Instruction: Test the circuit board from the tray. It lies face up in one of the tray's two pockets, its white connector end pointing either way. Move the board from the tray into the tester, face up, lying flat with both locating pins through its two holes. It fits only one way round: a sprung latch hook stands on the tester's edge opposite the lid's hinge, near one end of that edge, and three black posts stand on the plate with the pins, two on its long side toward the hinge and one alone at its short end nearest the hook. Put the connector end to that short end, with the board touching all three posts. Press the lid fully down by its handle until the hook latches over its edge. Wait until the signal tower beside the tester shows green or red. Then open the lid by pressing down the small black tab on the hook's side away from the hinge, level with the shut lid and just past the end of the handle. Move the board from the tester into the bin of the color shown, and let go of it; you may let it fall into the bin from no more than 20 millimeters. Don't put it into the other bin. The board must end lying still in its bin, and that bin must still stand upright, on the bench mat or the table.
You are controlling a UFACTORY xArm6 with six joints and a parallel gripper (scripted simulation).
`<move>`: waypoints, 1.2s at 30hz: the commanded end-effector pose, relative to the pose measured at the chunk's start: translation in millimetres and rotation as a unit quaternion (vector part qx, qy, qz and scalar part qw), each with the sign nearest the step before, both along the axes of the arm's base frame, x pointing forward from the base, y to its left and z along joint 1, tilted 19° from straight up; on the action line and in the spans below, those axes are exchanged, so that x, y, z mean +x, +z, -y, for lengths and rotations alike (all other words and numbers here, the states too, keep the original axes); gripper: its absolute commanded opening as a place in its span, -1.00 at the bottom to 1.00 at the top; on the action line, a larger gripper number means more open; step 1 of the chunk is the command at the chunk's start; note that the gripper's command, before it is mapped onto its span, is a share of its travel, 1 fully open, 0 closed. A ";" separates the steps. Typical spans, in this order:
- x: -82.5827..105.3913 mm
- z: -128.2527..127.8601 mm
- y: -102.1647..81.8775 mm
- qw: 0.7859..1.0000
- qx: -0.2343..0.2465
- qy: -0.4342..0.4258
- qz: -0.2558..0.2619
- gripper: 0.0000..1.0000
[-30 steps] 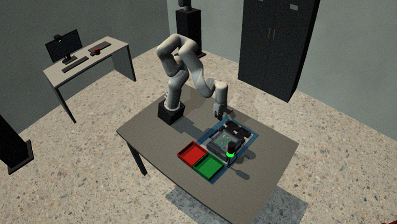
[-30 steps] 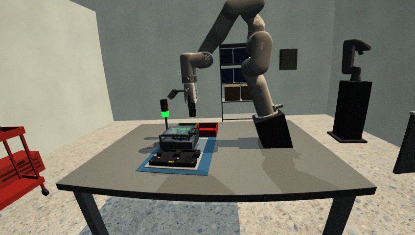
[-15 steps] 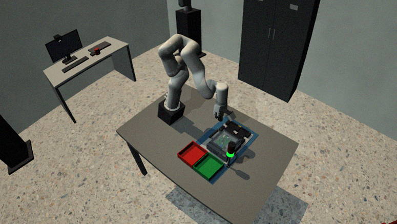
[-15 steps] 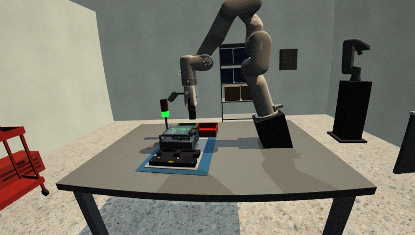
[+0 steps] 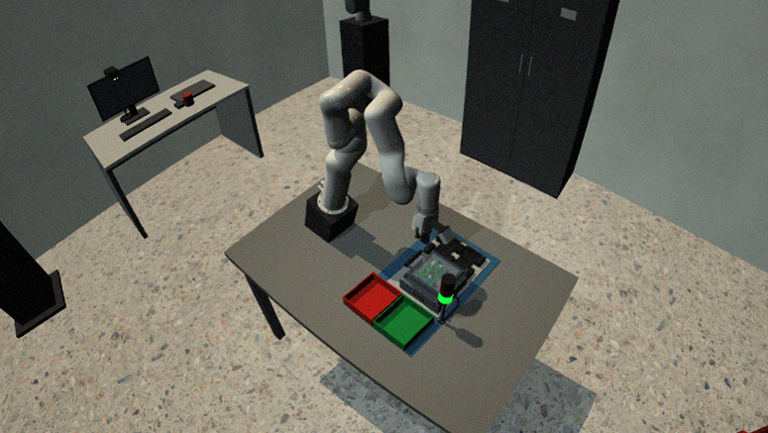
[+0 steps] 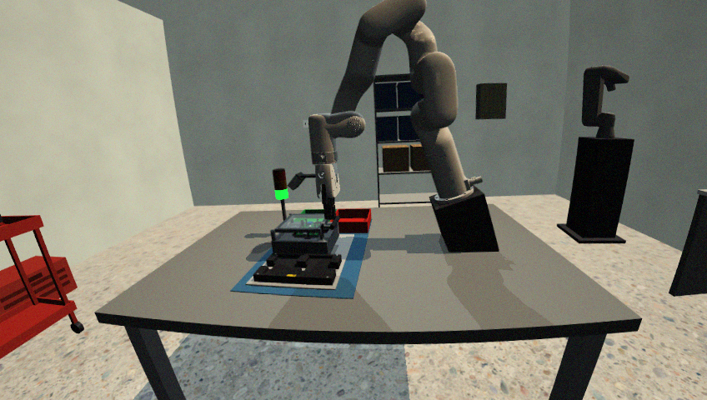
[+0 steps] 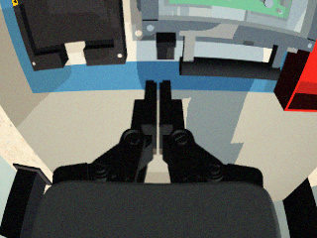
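The lid's black handle runs along the tester's near edge in the wrist view, with the small black tab just past its left end. My gripper is shut and empty. It points straight down, just above and slightly short of the tab; it also shows in the top and exterior views. The signal tower beside the tester shows green.
The black tray lies next to the tester on the blue mat, its pockets empty. The red bin and the green bin stand side by side at the tester's other side. The red bin's corner is right of my fingers.
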State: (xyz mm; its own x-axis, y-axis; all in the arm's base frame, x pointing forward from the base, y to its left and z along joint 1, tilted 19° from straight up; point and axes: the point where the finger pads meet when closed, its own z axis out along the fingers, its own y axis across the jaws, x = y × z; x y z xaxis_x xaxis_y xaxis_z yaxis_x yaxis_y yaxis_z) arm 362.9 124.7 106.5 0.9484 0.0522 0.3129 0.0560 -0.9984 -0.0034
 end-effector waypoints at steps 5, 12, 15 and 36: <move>5.3 -1.0 -5.7 1.000 0.000 0.000 0.003 -1.00; 5.4 -1.0 -5.8 1.000 0.000 0.000 0.003 -1.00; 6.1 -1.1 -7.6 1.000 0.000 0.000 0.003 -1.00; 14.6 -1.9 -29.5 1.000 0.000 0.000 0.003 -1.00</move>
State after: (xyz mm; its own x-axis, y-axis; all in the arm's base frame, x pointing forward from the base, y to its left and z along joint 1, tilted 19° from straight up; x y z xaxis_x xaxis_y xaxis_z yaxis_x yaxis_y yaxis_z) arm 376.0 126.1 76.6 0.9476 0.0518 0.3152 0.0555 -0.9985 -0.0027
